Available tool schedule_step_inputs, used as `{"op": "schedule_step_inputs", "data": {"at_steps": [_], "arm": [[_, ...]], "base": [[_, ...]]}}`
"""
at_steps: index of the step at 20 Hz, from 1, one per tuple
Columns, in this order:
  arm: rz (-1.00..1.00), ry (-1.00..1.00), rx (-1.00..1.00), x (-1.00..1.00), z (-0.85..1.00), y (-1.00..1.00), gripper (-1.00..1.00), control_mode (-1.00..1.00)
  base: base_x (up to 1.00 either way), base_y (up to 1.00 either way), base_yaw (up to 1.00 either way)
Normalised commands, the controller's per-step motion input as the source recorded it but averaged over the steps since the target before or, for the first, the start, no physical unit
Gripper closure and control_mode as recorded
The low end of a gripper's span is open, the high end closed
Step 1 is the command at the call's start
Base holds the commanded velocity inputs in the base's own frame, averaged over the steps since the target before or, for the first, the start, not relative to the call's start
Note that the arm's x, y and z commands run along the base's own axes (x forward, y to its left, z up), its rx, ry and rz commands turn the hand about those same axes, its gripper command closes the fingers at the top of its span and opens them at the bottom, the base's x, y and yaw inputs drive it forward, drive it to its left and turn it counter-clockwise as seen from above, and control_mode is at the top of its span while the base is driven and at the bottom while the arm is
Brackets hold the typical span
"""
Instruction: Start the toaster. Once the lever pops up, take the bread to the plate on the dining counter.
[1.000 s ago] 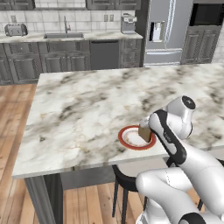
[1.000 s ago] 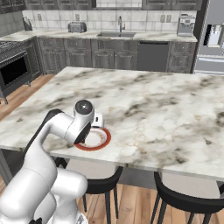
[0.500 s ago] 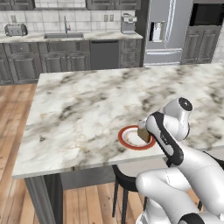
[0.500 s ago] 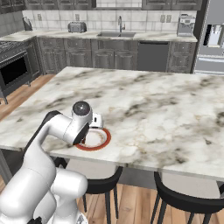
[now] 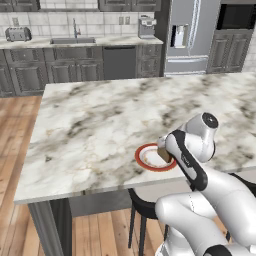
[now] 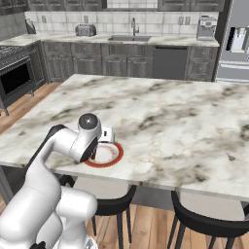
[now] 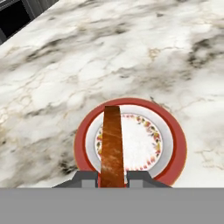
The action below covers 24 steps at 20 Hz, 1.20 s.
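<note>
One bread (image 7: 112, 144) slice clamped edge-on in gripper (image 7: 112, 177), above one plate (image 7: 175, 131) near counter (image 7: 131, 57) near edge.

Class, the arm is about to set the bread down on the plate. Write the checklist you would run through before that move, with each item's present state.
1. Gripper shut on the bread: ok; the slice stands edge-on between the fingertips.
2. Bread above the plate: ok in the hand view; the slice hangs over the plate's left half, not its middle.
3. Plate lies on the dining counter: ok, near the counter's front edge.
4. Plate free of other things: ok; its patterned centre shows bare.
5. Gap between bread and plate: cannot tell; the arm hides the bread in the right base view, and the left shows it low over the plate but not the exact gap.
</note>
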Motion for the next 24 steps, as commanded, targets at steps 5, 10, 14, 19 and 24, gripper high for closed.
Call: {"op": "schedule_step_inputs", "data": {"at_steps": [5, 10, 14, 19, 24], "arm": [[-0.01, 0.0, 0.0, 0.0, -0.1, 0.0, 1.0, -1.0], [0.0, 0.0, 0.0, 0.0, -0.09, 0.0, 1.0, -1.0], [0.0, 0.0, 0.0, 0.01, -0.04, 0.0, 1.0, -1.0], [0.0, -0.01, 0.0, 0.13, 0.0, 0.0, 1.0, -1.0], [0.0, 0.0, 0.0, 0.22, 0.0, 0.0, 1.0, -1.0]], "base": [[0.0, 0.0, 0.0], [0.0, 0.0, 0.0], [0.0, 0.0, 0.0], [0.0, 0.0, 0.0], [0.0, 0.0, 0.0]]}}
